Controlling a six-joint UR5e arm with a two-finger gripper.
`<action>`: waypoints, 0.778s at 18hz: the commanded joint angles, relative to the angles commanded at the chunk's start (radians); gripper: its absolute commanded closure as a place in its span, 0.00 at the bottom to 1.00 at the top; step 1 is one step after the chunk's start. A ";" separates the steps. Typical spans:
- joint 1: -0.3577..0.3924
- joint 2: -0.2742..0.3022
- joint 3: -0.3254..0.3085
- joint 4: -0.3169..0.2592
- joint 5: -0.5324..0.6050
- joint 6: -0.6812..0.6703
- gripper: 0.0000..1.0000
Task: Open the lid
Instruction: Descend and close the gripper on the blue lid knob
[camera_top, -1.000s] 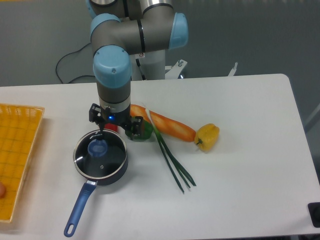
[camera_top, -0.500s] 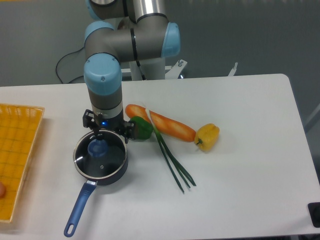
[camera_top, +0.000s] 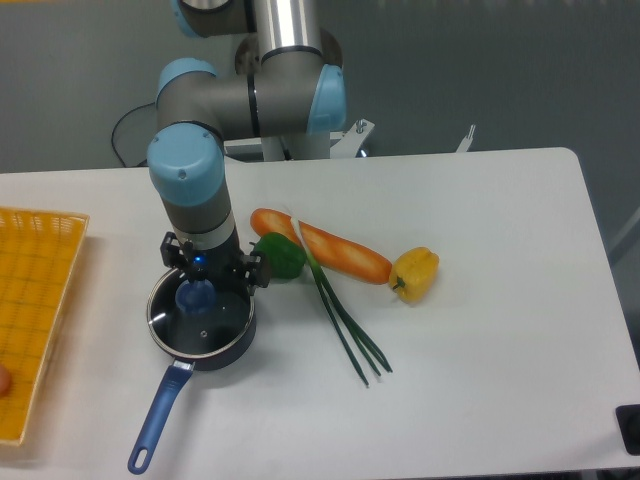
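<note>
Toward the left side of the table (camera_top: 480, 300), the lid (camera_top: 200, 315) sits flat on the saucepan (camera_top: 190, 345), whose handle points at the near edge. The gripper (camera_top: 196, 287) hangs right over the blue knob (camera_top: 193, 297); its fingers are apart. A carrot (camera_top: 335, 250) lies mid-table.
</note>
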 joint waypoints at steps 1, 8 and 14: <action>-0.002 -0.005 0.003 0.000 0.000 -0.006 0.00; -0.031 -0.026 0.023 0.000 0.002 -0.032 0.00; -0.046 -0.048 0.023 0.002 0.005 -0.046 0.00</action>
